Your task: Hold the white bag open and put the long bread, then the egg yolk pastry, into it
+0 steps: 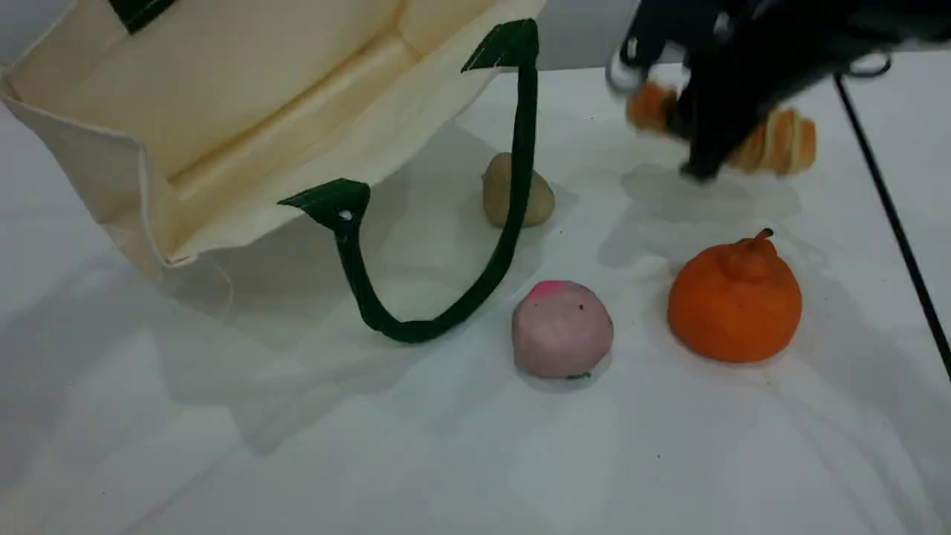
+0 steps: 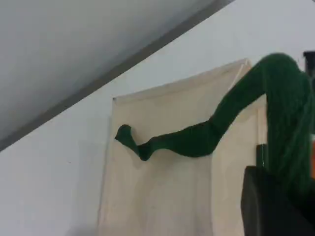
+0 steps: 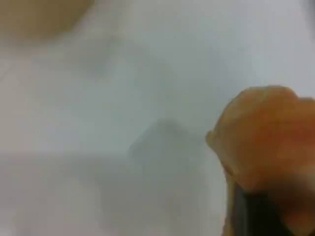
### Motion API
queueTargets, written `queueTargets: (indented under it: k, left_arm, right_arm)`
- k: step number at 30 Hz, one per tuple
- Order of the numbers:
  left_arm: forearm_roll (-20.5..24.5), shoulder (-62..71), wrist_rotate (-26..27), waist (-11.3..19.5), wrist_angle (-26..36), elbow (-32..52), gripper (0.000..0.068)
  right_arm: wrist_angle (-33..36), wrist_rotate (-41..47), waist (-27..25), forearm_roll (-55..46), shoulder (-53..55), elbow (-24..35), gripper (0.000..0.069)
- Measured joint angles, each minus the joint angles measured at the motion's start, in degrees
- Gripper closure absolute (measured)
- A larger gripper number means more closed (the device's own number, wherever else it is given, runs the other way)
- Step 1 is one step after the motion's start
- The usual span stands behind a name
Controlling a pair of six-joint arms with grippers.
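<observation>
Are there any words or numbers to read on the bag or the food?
None. No words, numbers or labels show on the white bag, its green handle, the long bread, the egg yolk pastry, the pink ball or the orange fruit. The right wrist view is too blurred to read anything.

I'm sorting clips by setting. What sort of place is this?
Likely a robot test bench rather than a kitchen: a plain white table, the black right gripper on the long bread, and a white bag beside a few foods set out apart.
</observation>
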Motion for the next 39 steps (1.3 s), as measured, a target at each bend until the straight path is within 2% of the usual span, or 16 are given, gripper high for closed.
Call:
queueTargets:
  k: [8,13,17,21,27,33,37,39]
  left_arm:
    - [0.00,0.00,0.00,0.00,0.00,0.00,0.0602]
    - [1.70,0.00,0.00,0.00,0.00,0.00,0.0602]
    - [1.75,0.00,0.00,0.00,0.00,0.00,0.0602]
    - [1.75,0.00,0.16,0.00,0.00,0.00,0.0602]
    - [1.75,0.00,0.16,0.00,0.00,0.00,0.0602]
    - [1.47,0.00,0.20,0.00,0.00,0.00,0.0602]
    - [1.48,0.00,0.20,0.00,0.00,0.00,0.0602]
    - [1.48,0.07,0.20,0.00,0.00,0.00,0.0602]
  right_arm:
    - [-0.04,0.24,0.00,19.85,-13.71,2.42,0.0571]
    - [2.89,1.29,0.18,34.14,-24.34,8.93,0.0577]
    - [8.07,1.64,0.23,44.15,-33.01,14.76,0.0577]
    - [17.22,1.64,0.23,53.83,-41.03,19.10,0.0580]
    - [35.55,1.59,0.23,66.17,-44.63,19.43,0.0582]
    - [46.20,2.00,4.84,68.82,-43.29,19.40,0.0586]
    - [44.13,2.23,8.69,68.90,-43.29,19.36,0.0587]
    - [40.23,3.13,9.50,69.15,-42.78,19.33,0.0587]
